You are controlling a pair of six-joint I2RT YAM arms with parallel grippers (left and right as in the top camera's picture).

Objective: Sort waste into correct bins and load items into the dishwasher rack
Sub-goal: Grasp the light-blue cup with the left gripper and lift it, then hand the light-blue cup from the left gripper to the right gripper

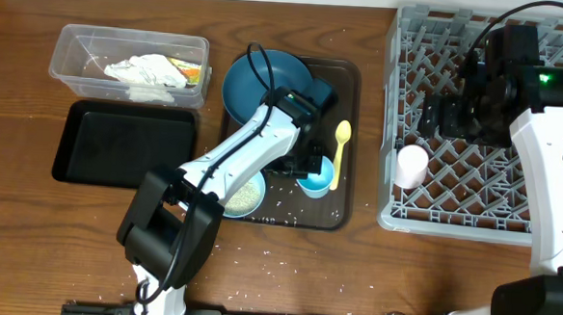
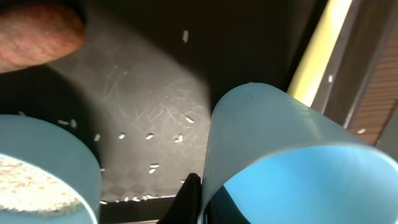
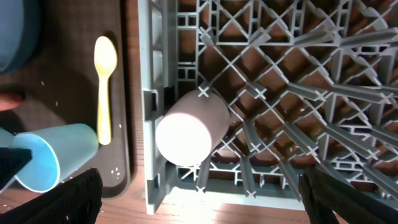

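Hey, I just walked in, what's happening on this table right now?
The left gripper appears to pinch the rim of the tilted light-blue cup on the brown tray. The right gripper hangs open over the pink cup, which already lies in the dishwasher rack. The plate, bowl and spoon wait on the tray.

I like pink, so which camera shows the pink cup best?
The right wrist view: the pink cup sits big and central, tilted in the grey rack. Overhead shows the pink cup small, by the rack's left edge. The left wrist view misses it.
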